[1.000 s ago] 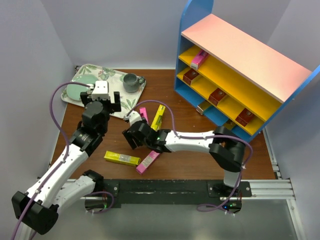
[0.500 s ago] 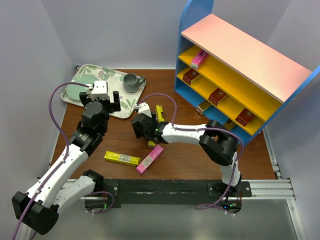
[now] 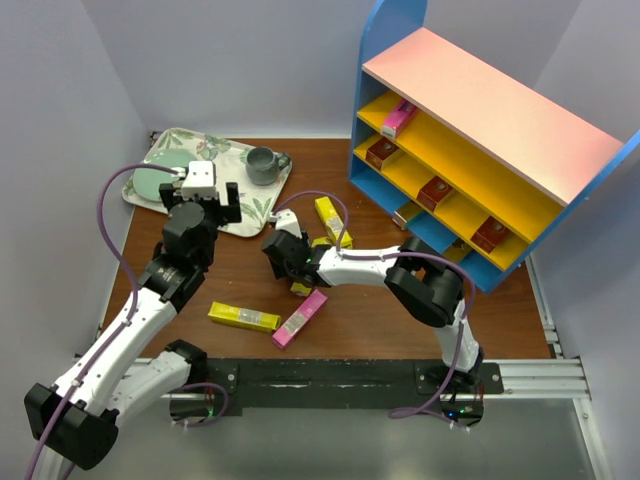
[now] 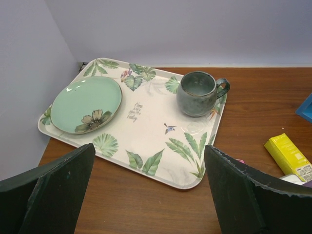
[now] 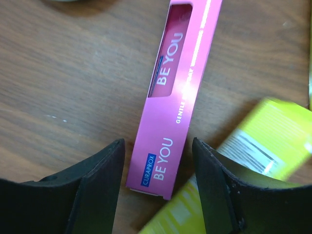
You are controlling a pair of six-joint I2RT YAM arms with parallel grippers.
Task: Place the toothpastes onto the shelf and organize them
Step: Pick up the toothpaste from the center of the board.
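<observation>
Right gripper (image 5: 157,142): half parted, astride near end of pink carton (image 5: 178,73). Slim gap either side, nothing clamped yet.

Pink carton flat on table (image 5: 63,73), long axis running away from wrist, tilted slightly right; square enough to the jaws for a pinch across its width.

Blurred yellow carton (image 5: 263,141) just beside right finger, contact with pink carton unclear. Judged risk: pinching both.

Left gripper (image 4: 148,148): spread wide, empty, hovering near tray (image 4: 146,122); farther arm for this pick.

Shelf (image 3: 480,110) well apart, off to the right, on right arm's side.

- On shelf: pink-white carton (image 3: 398,118), three red cartons (image 3: 435,190).
- On tray: plate (image 4: 87,104), mug (image 4: 197,92).
</observation>
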